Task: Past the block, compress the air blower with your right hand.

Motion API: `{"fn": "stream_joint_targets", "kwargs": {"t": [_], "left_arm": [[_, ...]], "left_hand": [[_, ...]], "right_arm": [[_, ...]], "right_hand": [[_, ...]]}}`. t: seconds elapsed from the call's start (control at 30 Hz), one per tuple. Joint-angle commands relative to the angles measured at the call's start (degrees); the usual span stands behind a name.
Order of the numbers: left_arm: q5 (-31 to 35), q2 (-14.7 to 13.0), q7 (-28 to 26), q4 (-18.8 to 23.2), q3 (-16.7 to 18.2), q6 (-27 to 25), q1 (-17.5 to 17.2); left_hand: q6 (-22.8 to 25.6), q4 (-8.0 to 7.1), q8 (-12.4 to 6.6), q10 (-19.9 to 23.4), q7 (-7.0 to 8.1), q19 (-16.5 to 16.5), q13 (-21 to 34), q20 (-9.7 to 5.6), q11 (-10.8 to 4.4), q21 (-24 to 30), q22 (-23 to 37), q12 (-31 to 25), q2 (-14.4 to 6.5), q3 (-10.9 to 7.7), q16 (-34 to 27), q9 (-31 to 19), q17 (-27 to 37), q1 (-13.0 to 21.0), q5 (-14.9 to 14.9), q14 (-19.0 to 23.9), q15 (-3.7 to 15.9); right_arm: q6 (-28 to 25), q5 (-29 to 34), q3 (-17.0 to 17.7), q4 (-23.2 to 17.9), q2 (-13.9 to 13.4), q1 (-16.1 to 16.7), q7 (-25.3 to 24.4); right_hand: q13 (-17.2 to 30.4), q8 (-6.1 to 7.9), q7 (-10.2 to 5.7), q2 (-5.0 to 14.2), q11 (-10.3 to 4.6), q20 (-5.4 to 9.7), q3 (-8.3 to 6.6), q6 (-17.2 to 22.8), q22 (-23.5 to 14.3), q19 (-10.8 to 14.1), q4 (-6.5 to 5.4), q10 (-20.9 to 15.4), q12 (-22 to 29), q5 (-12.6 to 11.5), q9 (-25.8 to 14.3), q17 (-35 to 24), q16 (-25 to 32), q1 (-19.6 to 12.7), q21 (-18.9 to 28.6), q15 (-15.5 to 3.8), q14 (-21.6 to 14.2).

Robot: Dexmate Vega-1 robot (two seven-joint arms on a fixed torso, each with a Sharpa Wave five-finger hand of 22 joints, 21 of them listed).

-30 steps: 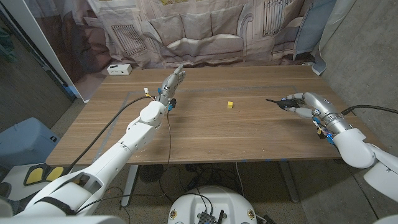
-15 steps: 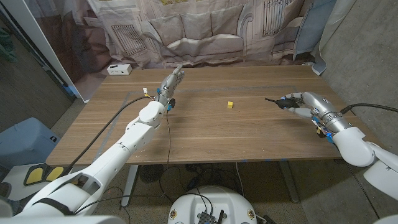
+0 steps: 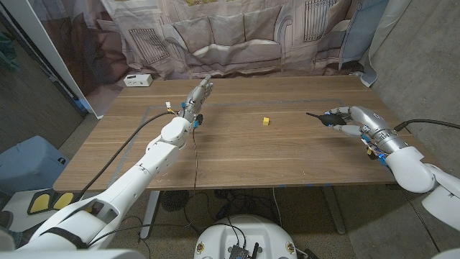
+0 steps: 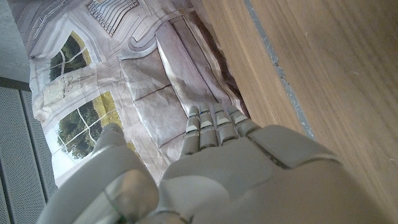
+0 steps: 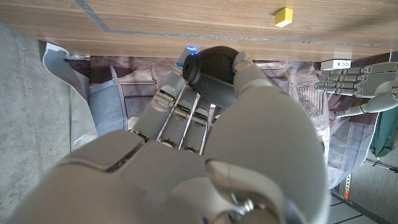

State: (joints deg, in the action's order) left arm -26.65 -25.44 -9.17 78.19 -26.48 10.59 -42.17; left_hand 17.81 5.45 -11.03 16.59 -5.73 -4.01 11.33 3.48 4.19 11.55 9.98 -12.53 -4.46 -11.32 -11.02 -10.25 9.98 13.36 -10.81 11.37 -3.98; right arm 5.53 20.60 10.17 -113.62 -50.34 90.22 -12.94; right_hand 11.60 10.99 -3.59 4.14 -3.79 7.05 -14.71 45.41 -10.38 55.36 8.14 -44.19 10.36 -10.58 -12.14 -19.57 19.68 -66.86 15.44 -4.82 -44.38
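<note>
Right hand (image 3: 346, 119) gripping air blower (image 5: 210, 74), block (image 3: 266, 121) apparently apart

**Colours on and around the table**

The table (image 3: 287, 155) is brown wood with darker wavy lines in it and a thin grey line marked across it. The block (image 3: 266, 121) is bright yellow. The air blower (image 5: 210, 73) is black, with a tiny blue spot next to it. The right hand (image 3: 345, 119) and the left hand (image 3: 199, 94) are pale silver-grey. Behind the table hangs a grey curtain (image 3: 237, 36) with a drawn sofa and windows on it; some windows show green trees. A small box (image 3: 138, 80) is white.
</note>
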Motion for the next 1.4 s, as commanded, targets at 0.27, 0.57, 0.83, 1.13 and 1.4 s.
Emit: {"fn": "stream_joint_targets", "kwargs": {"t": [0.27, 0.57, 0.83, 1.13, 1.4], "left_arm": [[0.0, -0.1, 0.1, 0.1, 0.0, 0.4, -0.1], [0.1, -0.1, 0.0, 0.5, 0.0, 0.6, -0.3], [0.2, -0.2, 0.0, 0.8, 0.0, 0.6, -0.4], [0.3, 0.2, -0.5, 0.5, 0.1, 1.2, -0.7], [0.2, 0.6, 0.1, -0.4, -0.2, 1.5, -0.2]], "left_hand": [[0.5, 0.35, -0.01, 0.4, -0.09, 0.0, 0.2, 0.09, 0.22, -0.2, 0.3, 0.1, -0.4, -0.01, 0.2, -0.2, 0.3, 0.2, 0.1, 0.5, 0.16], [0.6, 0.37, -0.02, 0.5, -0.17, -0.1, 0.2, 0.07, -0.02, -0.2, 0.3, 0.0, -0.4, -0.05, 0.2, -0.2, 0.3, 0.2, 0.1, 0.5, 0.15], [0.6, 0.39, -0.01, 0.5, -0.17, 0.0, 0.2, 0.07, -0.08, -0.2, 0.3, 0.1, -0.4, -0.07, 0.2, -0.2, 0.3, 0.2, 0.1, 0.5, 0.13], [0.9, 0.41, -0.09, 0.8, -0.19, -0.2, 0.2, 0.07, -0.06, -0.1, 0.3, 0.0, -0.4, -0.08, 0.1, -0.2, 0.3, 0.1, 0.1, 0.8, 0.31], [1.0, 0.44, -0.13, 1.0, -0.04, -0.4, 0.2, 0.03, -0.18, -0.1, 0.3, -0.1, -0.5, -0.11, 0.0, -0.2, 0.3, 0.2, 0.1, 0.9, 0.36]], "right_arm": [[-0.5, 0.0, 2.1, -1.7, 0.3, 1.9, 2.7], [-1.2, -0.6, 3.3, -2.6, 0.9, 3.1, 4.8], [-1.2, -0.4, 4.0, -3.1, 1.3, 3.8, 6.0], [-2.1, -0.8, 4.2, -3.5, 1.7, 4.3, 7.7], [-2.5, -1.3, 3.9, -3.2, 1.6, 4.2, 8.8]], "right_hand": [[0.1, 0.32, 0.18, -0.02, 0.27, -0.47, 0.47, -0.1, 0.0, -0.3, -0.15, 0.3, 0.4, 0.1, -0.1, 0.0, -0.2, 1.1, -0.3, -4.30, 0.2], [0.1, 0.45, 0.26, -0.02, 0.40, -0.54, 0.73, 0.0, 0.0, -0.3, -0.39, 0.3, 0.5, 0.2, -0.1, -0.1, -0.2, 1.7, -0.4, -4.11, 0.3], [0.1, 0.59, 0.50, 0.13, 0.54, -0.62, 0.87, 0.2, 0.0, -0.4, -0.57, 0.1, 0.7, 0.2, -0.1, -0.1, -0.2, 2.0, -0.4, -4.01, 0.2], [0.1, 0.68, 0.40, 0.19, 0.55, -0.62, 0.84, 0.3, 0.0, -0.4, -0.40, 0.0, 0.8, 0.1, 0.0, -0.1, -0.3, 1.8, -0.5, -3.93, 0.2], [0.1, 0.75, 0.52, 0.32, 0.69, -0.63, 0.84, 0.4, 0.0, -0.3, -0.33, -0.1, 0.8, 0.1, 0.0, -0.1, -0.3, 1.8, -0.5, -4.02, 0.2]]}}
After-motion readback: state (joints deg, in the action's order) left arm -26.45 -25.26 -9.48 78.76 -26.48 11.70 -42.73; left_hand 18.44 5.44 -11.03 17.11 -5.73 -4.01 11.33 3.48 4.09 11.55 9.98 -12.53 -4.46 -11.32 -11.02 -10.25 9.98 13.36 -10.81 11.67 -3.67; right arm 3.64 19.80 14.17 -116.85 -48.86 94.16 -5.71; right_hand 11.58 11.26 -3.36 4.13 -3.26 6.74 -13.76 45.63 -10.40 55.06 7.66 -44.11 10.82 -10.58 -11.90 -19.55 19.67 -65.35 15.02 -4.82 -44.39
